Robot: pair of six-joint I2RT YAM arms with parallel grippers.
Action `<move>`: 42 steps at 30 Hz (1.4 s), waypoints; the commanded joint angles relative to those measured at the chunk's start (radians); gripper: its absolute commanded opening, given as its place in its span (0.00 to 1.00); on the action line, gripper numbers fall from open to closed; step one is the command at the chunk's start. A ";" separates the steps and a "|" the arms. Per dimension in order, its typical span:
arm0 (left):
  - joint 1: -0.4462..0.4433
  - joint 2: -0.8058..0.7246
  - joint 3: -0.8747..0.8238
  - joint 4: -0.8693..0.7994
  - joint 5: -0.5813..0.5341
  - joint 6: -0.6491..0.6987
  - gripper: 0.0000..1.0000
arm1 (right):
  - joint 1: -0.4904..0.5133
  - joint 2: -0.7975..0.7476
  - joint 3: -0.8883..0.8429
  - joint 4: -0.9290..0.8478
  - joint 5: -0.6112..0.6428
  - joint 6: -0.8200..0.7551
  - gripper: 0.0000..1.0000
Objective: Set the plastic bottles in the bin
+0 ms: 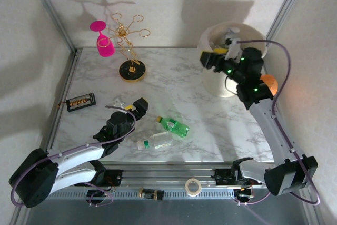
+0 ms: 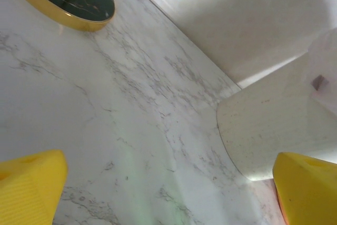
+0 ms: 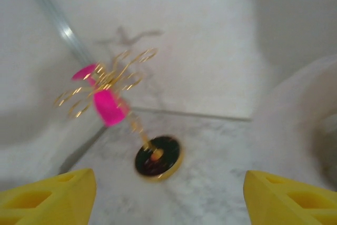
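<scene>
Sorting is looking only partly done, in my judgement, because two bottles are lying on the table [image 1: 179,82] and not in the bin.

At the far left a small black box [image 1: 80,101] is sitting near the edge, and it is not part of the job. Next, the left gripper [image 1: 138,105] is hovering low over the marble with its yellow pads spread wide and nothing between them. Just to its right the clear bottle [image 1: 155,142] is lying on its side. The green bottle [image 1: 174,126] is lying near it, a little further from the arms. I am judging that the next move is calling for the right arm to turn toward one of them, come down across its body, and close.

Further right, the right gripper [image 1: 210,58] is hanging beside the rim of the bin [image 1: 231,27], pointing left, its pads also wide apart and carrying nothing.

Inside the bin the right arm is covering much of the opening, so I cannot tell what is lying there. The right wrist picture is blurred. An orange figure [image 1: 269,84] is peeking out from behind that arm, mostly hidden.
</scene>
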 commanded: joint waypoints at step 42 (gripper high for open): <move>0.141 -0.074 -0.002 -0.104 -0.013 -0.100 1.00 | 0.597 0.548 0.023 -0.611 0.433 -0.276 0.78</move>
